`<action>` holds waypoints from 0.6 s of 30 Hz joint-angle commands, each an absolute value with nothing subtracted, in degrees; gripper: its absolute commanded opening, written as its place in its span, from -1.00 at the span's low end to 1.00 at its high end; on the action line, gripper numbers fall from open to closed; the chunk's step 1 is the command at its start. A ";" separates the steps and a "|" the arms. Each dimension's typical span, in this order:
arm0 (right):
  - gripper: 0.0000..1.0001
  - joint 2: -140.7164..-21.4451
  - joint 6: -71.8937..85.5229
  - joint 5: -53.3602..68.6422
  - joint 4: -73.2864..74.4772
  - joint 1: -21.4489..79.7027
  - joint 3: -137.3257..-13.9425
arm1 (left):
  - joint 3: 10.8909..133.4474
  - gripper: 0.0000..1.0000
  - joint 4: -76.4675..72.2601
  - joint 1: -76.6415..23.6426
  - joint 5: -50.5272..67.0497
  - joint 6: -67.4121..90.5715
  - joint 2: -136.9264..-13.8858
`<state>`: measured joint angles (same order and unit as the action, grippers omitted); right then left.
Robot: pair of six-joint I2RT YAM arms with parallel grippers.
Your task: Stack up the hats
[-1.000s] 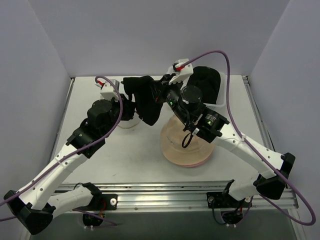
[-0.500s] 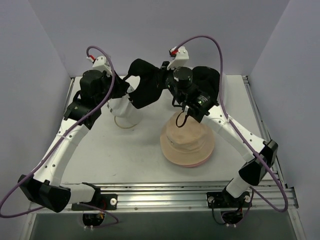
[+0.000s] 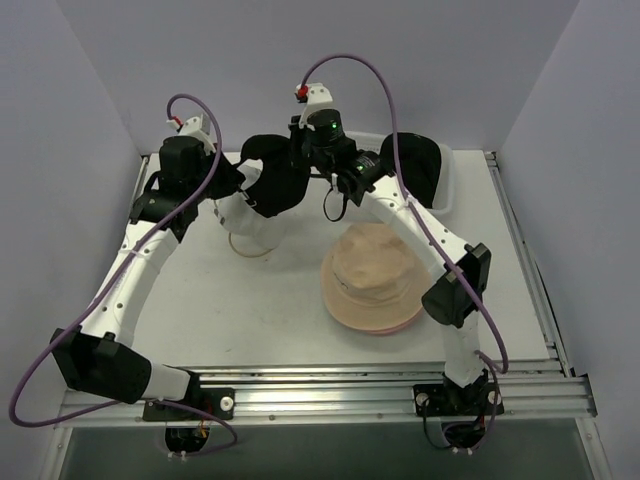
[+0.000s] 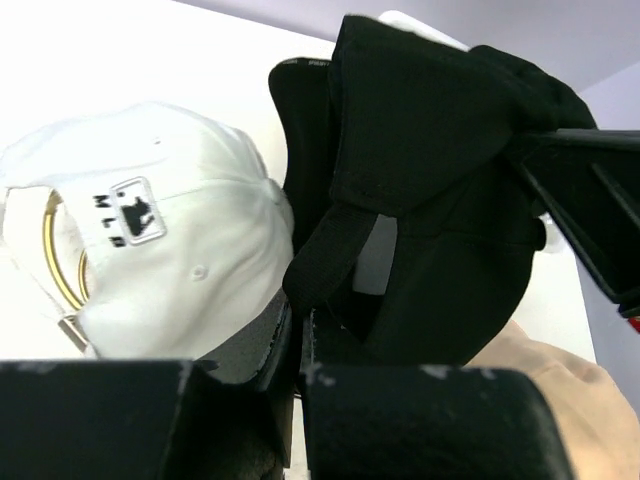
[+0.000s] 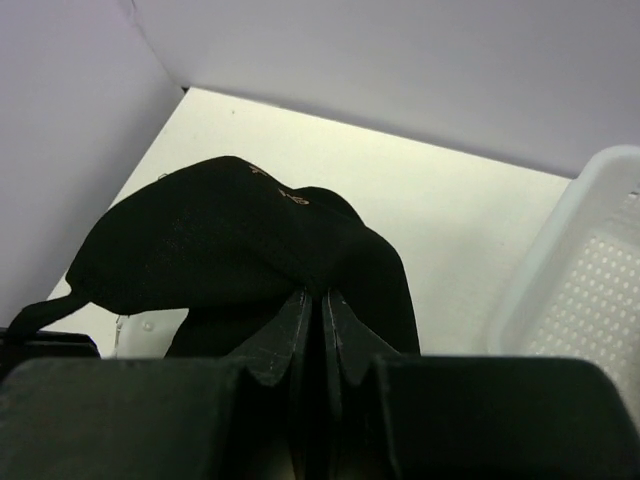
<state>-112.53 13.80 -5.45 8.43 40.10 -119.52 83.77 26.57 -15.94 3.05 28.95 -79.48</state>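
The black cap (image 3: 277, 183) is up in the air, toward 11 o'clock on the table (image 3: 250, 300). Two claws hold it, one on each side.

The left claw (image 4: 297, 335) is pressed together on the cap's edge, at the cap's 8 o'clock side. Black cloth is pinched between its two fingers.

The right claw (image 5: 315, 300) is pressed together too. It bites the top of the black cap from the 1 o'clock side. The cap hangs down from it like a floppy bag.

Just under the black cap sits the white cap (image 4: 170, 260). It has a small black picture and letters on it. It rests on a gold wire ring (image 4: 60, 265). I cannot tell if the two caps touch.

The tan hat (image 3: 370, 265) is near 4 o'clock on the table, well apart from the caps. It sits on top of the pink hat (image 3: 385, 326), and only a thin pink edge peeks out.

The black hat (image 3: 415, 165) is at 1 o'clock. It lies in the white basket (image 5: 585, 270), which has little holes in its wall.
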 commanded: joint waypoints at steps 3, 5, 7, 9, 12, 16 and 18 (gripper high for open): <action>-1.00 -118.56 12.74 -3.25 16.25 39.11 -129.36 | 82.01 -0.95 26.55 -12.04 3.95 30.85 -78.75; -1.00 -119.09 12.83 -2.90 16.52 39.02 -129.73 | 80.69 -0.95 25.75 -11.69 4.39 31.11 -78.66; -1.00 -119.35 13.01 -2.55 16.35 39.02 -129.81 | 80.25 -0.95 25.84 -11.51 4.31 31.29 -79.01; -1.00 -120.41 13.79 -2.20 17.13 39.02 -130.95 | 79.81 -0.95 25.84 -11.16 3.87 31.38 -79.10; -1.00 -122.69 14.50 -0.80 18.54 38.94 -133.50 | 80.42 -0.95 26.71 -9.67 3.69 31.46 -79.80; -0.92 -124.71 13.80 -0.62 17.06 38.94 -134.03 | 81.39 -0.95 27.69 -7.82 3.87 31.38 -80.68; -0.89 -125.50 13.54 1.58 16.26 38.94 -134.30 | 81.56 -0.95 27.42 -7.12 3.95 31.64 -80.95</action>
<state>-123.85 14.85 1.93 17.54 40.16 -131.94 79.22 26.94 -9.17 5.06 31.16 -80.75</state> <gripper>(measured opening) 0.054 0.086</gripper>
